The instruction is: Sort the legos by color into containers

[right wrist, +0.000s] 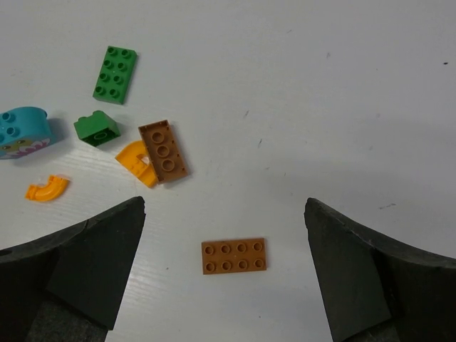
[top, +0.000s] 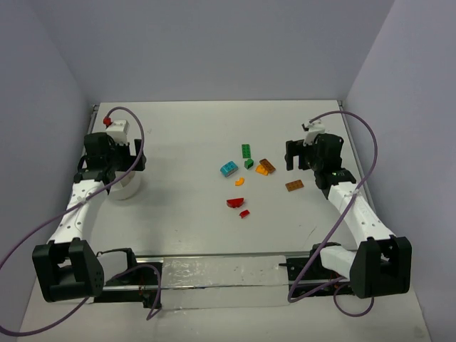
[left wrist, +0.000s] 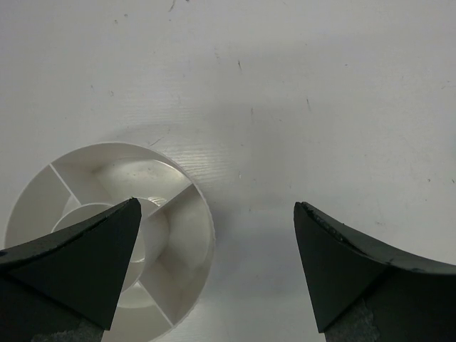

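Tiny legos lie loose in mid-table: a green plate [top: 246, 150], a green brick [top: 249, 163], a cyan brick [top: 229, 169], orange pieces [top: 266, 167], an orange curve [top: 241, 181], a brown-orange plate [top: 294, 186], and two red pieces [top: 235, 202]. The white divided bowl [top: 127, 189] stands at the left, its visible compartments empty [left wrist: 203, 214]. My left gripper [top: 122, 169] [left wrist: 218, 205] hangs open over the bowl's right rim. My right gripper [top: 297, 161] [right wrist: 225, 206] is open and empty above the brown-orange plate [right wrist: 234, 256], which lies between its fingers, untouched.
The right wrist view shows the green plate [right wrist: 115, 74], green brick [right wrist: 97, 128], cyan brick [right wrist: 25, 132], a brown plate [right wrist: 164, 149] resting on a yellow-orange piece [right wrist: 137, 162], and the orange curve [right wrist: 47, 189]. Grey walls close three sides.
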Motion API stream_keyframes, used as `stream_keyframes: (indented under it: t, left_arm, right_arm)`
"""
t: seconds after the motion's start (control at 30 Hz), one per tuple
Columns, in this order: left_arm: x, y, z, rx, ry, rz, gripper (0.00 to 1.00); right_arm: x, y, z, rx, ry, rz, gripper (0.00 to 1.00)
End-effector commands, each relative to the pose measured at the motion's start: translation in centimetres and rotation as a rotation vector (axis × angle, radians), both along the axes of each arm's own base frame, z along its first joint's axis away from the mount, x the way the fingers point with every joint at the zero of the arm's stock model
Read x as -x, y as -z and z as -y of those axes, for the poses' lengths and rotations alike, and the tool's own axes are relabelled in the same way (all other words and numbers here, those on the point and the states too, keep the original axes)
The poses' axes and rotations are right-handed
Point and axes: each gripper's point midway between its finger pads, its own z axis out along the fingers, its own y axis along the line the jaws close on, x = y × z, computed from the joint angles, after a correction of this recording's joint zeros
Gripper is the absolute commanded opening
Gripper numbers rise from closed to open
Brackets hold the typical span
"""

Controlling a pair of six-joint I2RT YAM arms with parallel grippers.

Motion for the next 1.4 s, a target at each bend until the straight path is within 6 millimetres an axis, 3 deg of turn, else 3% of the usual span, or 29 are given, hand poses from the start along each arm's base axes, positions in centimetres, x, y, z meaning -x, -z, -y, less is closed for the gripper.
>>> stream_keyframes:
  t: [0.0, 0.3, 0.53, 0.73, 0.9, 1.17, 1.37]
  left_arm:
    - [-0.3, -1.9, 0.9, -0.012, 0.053, 0.056, 0.99]
    - [-0.2, -2.4, 4.0, -0.092, 0.144, 0.079, 0.99]
    - [-0.1, -3.6, 6.3, -0.133, 0.225, 0.093, 0.99]
    - [2.2, -3.2, 9.8, -0.097, 0.497, 0.066, 0.99]
    - [3.9, -3.6, 12.5, -0.041, 0.698, 0.062, 0.99]
    - [3.9, -3.5, 13.3, -0.017, 0.749, 0.060, 0.99]
    - [4.1, -2.3, 13.3, -0.022, 0.770, 0.001, 0.99]
  right_arm:
    - [-0.8, -1.8, -0.2, 0.001, -0.016, 0.029, 1.00]
    - [-0.6, -1.3, 0.0, 0.026, -0.030, -0.003, 1.00]
    - [0.7, 0.2, 1.8, 0.143, -0.033, -0.083, 0.98]
    - [3.0, 3.1, 1.5, 0.229, -0.305, -0.221, 0.98]
    - [2.8, 4.6, 2.2, 0.331, -0.606, -0.288, 0.94]
    - [1.9, 7.4, 1.8, 0.431, -0.989, -0.334, 0.90]
    - [1.8, 9.8, 1.8, 0.479, -1.124, -0.346, 0.92]
